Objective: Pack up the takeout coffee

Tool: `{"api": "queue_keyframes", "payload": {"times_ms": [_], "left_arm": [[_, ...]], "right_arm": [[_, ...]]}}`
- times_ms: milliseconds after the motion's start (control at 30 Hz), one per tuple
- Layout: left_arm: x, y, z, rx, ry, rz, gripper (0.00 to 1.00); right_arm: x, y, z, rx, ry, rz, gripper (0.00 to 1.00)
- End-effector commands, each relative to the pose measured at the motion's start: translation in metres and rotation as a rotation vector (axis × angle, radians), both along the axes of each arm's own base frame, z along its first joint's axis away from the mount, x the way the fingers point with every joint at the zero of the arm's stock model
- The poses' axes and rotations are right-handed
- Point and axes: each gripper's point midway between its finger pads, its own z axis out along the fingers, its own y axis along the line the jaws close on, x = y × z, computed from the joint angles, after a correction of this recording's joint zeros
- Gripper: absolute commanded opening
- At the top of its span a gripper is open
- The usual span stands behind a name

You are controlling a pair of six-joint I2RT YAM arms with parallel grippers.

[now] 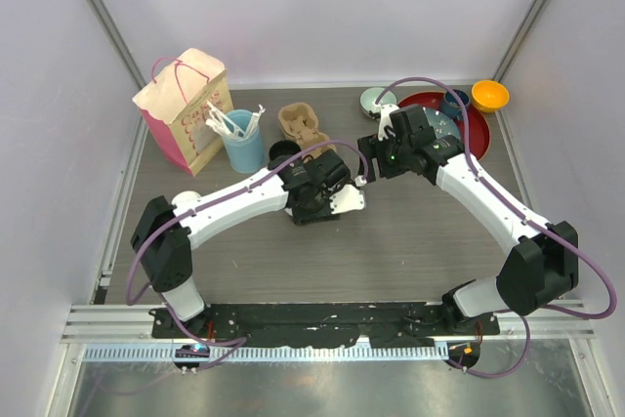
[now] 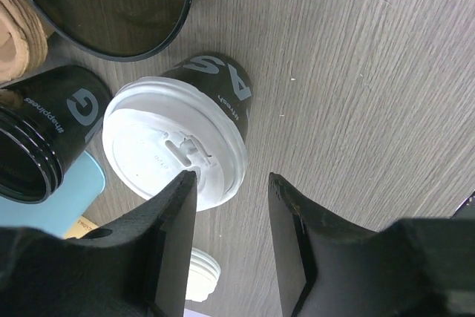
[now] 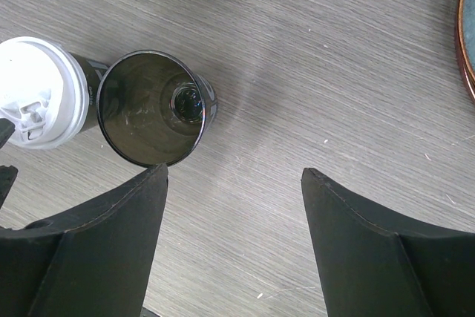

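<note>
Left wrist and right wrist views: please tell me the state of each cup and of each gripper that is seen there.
lidded cup: upright, white lid on.
open cup: upright beside the lidded cup, no lid.
third cup: no lid.
left gripper: open, holds nothing.
right gripper: open wide, holds nothing.

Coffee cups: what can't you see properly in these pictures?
- Right wrist view: the lidded cup is cut off by the left edge.
- Left wrist view: the open cup at the top is cut off by the edge.
- Left wrist view: a white round thing is half behind the left gripper.
</note>
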Motion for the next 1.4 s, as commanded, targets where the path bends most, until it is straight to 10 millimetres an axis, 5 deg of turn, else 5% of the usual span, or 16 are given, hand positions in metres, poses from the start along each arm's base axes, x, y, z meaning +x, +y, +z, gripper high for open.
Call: {"api": "queue_keyframes", "payload": {"times_ms": [0,167,233,300,333,367,433,633,700,867,1100,1367], "left_arm": [[0.001,-0.006,0.034,-0.098,-0.031,0.014,0.48],[0.002,-0.009,0.056,-0.171,-0.059,0.04,0.52],[0.001,-0.01,0.068,-0.232,-0.054,0.067,0.47],[0.005,-0.005,0.08,-0.289,-0.05,0.107,0.39],[0.003,-0.006,0.084,-0.334,-0.018,0.124,0.2],[0.005,-0.004,0.088,-0.364,-0.007,0.147,0.04],[0.023,0.011,0.098,-0.44,-0.006,0.241,0.0],[0.047,0.044,0.092,-0.616,0.047,0.434,0.0],[0.042,0.043,0.077,-0.65,0.078,0.443,0.0],[0.038,0.037,0.077,-0.747,0.093,0.447,0.0],[0.046,0.031,0.063,-0.845,0.171,0.543,0.0],[0.048,0.033,0.054,-0.875,0.272,0.614,0.0]], "right_arm": [[0.002,0.001,0.014,0.017,-0.033,0.007,0.79],[0.005,0.001,0.024,0.026,-0.055,0.001,0.81],[0.007,0.001,0.036,0.043,-0.091,-0.01,0.75],[0.007,0.009,0.052,0.097,-0.14,0.014,0.53],[0.007,0.012,0.056,0.128,-0.145,0.015,0.42],[0.008,0.024,0.067,0.191,-0.17,0.044,0.19],[0.008,0.034,0.069,0.244,-0.17,0.037,0.01],[-0.003,0.102,0.082,0.372,-0.257,0.182,0.01],[-0.018,0.13,0.074,0.416,-0.241,0.264,0.01],[-0.019,0.169,0.052,0.412,-0.171,0.335,0.01],[-0.022,0.187,0.028,0.454,-0.083,0.357,0.01],[-0.027,0.186,0.03,0.443,-0.087,0.358,0.01]]}}
